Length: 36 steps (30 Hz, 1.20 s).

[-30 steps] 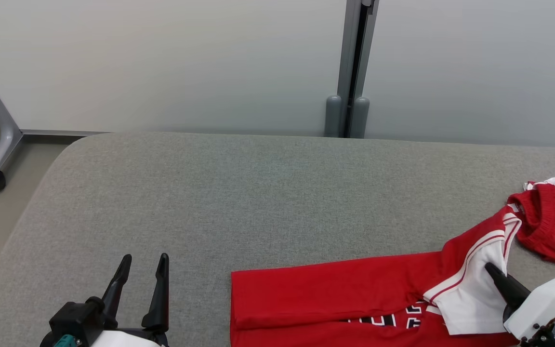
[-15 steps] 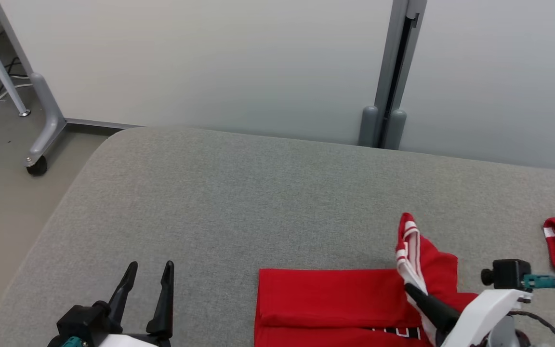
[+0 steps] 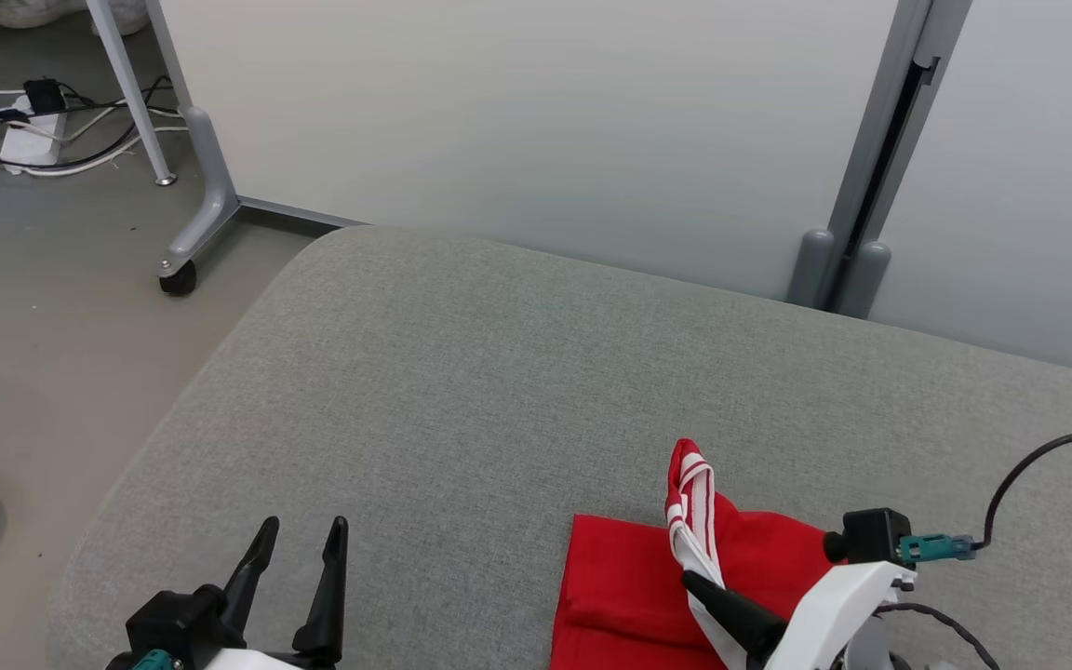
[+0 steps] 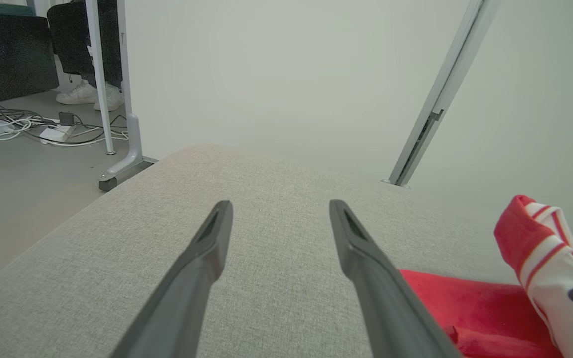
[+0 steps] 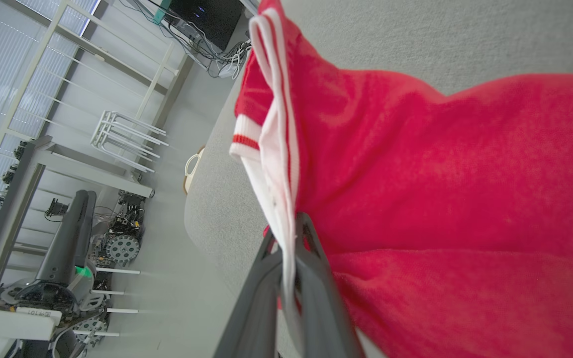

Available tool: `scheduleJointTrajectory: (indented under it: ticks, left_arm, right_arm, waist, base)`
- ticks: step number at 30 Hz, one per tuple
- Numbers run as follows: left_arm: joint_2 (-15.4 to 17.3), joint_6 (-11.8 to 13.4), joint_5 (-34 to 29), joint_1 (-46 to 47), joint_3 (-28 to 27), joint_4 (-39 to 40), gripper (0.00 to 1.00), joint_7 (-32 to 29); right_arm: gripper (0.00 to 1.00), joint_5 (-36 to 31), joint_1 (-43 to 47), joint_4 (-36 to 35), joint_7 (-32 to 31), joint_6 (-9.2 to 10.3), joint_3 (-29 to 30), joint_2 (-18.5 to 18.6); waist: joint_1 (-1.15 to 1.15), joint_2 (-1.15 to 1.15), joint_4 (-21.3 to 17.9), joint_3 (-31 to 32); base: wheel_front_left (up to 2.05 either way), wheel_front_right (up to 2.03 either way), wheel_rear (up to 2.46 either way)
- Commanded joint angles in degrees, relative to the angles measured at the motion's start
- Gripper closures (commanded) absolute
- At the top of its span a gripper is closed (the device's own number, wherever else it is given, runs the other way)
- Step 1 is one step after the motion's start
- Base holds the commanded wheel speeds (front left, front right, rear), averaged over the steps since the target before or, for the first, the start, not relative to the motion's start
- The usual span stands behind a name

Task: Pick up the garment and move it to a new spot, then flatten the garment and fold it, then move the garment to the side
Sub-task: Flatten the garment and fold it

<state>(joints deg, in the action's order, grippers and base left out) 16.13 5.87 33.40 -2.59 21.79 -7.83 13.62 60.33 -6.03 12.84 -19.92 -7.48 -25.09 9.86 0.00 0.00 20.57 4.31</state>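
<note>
Sleeve of garment farther left than before; bare cushion beyond.

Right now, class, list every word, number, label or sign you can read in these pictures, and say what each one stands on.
None can be read for certain.
Small white label on the grey wheeled machine far off in the right wrist view: dark printed marks, too small and blurred to read.
Red jersey garment with a white striped sleeve: no lettering on the folds that show.
</note>
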Motion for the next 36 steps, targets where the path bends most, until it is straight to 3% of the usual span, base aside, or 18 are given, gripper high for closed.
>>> scheduleJointTrajectory:
  ticks: [1,12,13,14,15,20,26,31,36]
  left_arm:
    - [0.39,-0.10,0.12,0.91,-0.06,-0.10,0.00,-0.04]
    - [0.79,0.14,0.31,1.38,0.22,-0.31,0.00,-0.31]
    - [0.82,0.14,0.35,1.40,0.24,-0.33,0.00,-0.31]
    - [0.85,0.18,0.41,1.38,0.21,-0.35,0.00,-0.30]
    - [0.88,0.26,0.44,1.32,0.17,-0.37,0.00,-0.30]
    - [1.00,0.50,0.59,0.63,-0.01,-0.48,0.00,-0.12]
    - [0.76,0.68,0.95,-0.19,-0.58,-0.36,0.00,0.40]
    - [0.34,0.84,0.79,-0.35,-1.04,-0.32,0.00,0.79]
    - [0.08,0.87,0.32,-0.61,-1.49,0.03,0.00,1.15]
  right_arm:
    - [1.00,0.82,-1.16,1.24,0.55,-0.03,-0.44,-0.54]
    - [1.00,2.31,-6.71,12.95,4.74,-0.03,-3.05,-4.31]
    - [0.91,2.47,-7.08,13.63,5.05,-0.03,-3.45,-4.55]
    - [0.49,2.59,-7.45,14.15,5.54,-0.03,-3.82,-4.78]
    - [0.00,2.92,-7.80,14.55,5.92,-0.03,-4.12,-4.96]
    - [0.00,4.65,-9.05,12.53,7.63,-0.03,-5.86,-5.03]
    - [0.00,8.70,-9.91,2.75,10.91,-0.03,-5.19,-2.38]
    - [0.00,8.41,-10.45,-3.66,14.58,-0.03,-1.97,3.17]
    - [0.00,4.91,-9.31,-3.55,19.12,-0.03,2.24,8.36]
  waist:
    - [0.00,0.00,1.05,0.03]
    - [0.00,0.00,2.63,-0.29]
    - [0.00,0.00,2.62,-0.31]
    - [0.00,0.00,2.58,-0.32]
    - [0.00,0.00,2.50,-0.34]
    - [0.00,0.00,0.78,-0.29]
    - [0.00,0.00,-3.28,-0.13]
    - [0.00,0.00,-6.47,0.07]
    - [0.00,0.00,-8.22,0.39]
  base:
    - [0.00,0.00,0.00]
    - [0.00,0.00,0.00]
    - [0.00,0.00,0.00]
    - [0.00,0.00,0.00]
    - [0.00,0.00,0.00]
    - [0.00,0.00,0.00]
    - [0.00,0.00,0.00]
    - [0.00,0.00,0.00]
    - [0.00,0.00,0.00]
